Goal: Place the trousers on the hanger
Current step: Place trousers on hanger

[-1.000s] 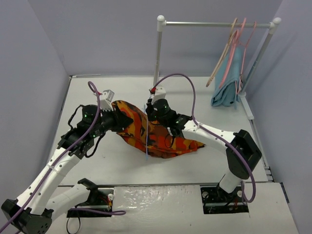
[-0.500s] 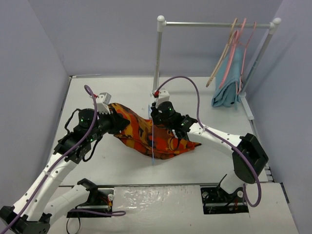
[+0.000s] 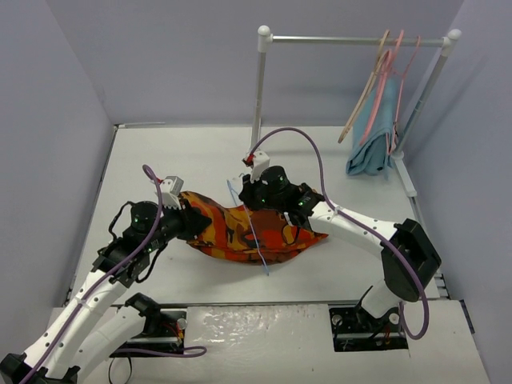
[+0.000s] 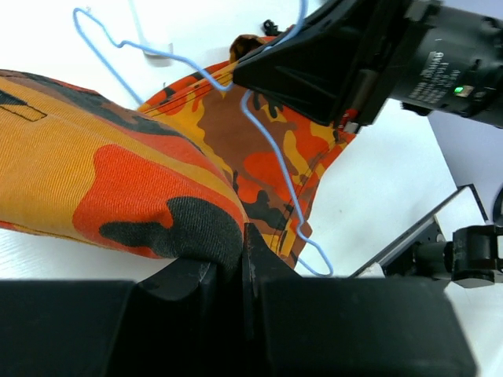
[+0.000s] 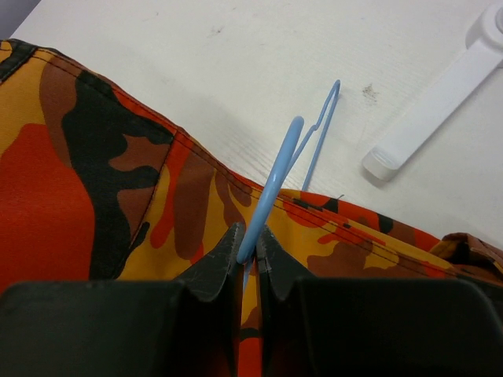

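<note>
**Two hands, one pair of trousers**

The camouflage trousers [image 3: 232, 232] stretch between both arms over the middle of the white tabletop [image 3: 176, 160]. The left hand [image 4: 242, 255] is pressed together on one end of the fabric. The right hand [image 5: 247, 251] pinches the light-blue wire hanger [image 5: 275, 177], which lies across the trousers.
</note>
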`<state>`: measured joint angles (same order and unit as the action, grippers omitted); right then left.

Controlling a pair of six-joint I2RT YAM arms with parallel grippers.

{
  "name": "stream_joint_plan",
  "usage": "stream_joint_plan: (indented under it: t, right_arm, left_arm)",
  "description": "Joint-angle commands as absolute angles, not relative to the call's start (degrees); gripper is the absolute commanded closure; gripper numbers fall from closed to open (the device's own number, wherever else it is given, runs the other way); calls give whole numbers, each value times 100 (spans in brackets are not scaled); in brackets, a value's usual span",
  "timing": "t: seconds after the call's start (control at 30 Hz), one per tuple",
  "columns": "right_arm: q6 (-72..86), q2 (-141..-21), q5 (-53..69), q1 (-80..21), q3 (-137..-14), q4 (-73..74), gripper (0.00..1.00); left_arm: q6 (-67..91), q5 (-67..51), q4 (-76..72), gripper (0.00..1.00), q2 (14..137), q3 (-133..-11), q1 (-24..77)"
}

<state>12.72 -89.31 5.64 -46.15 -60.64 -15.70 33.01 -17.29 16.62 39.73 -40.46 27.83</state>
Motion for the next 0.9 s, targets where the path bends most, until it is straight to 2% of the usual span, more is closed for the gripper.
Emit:
stream_joint_plan:
  t: [0.0, 0.43, 0.87]
  right_arm:
    - [1292, -8939, 1064, -4588, -6319, -2164, 100]
    - [1157, -8731, 974, -4579, -6576, -1532, 100]
    - [976, -8295, 408, -4584, -8366, -368, 100]
  left_arm:
    - [3078, -2057, 910, 100, 3842, -4401, 2769]
    - [3199, -1638, 1663, 100, 3108, -3988, 2767]
    - [4299, -1141, 2336, 100, 2099, -3193, 2769]
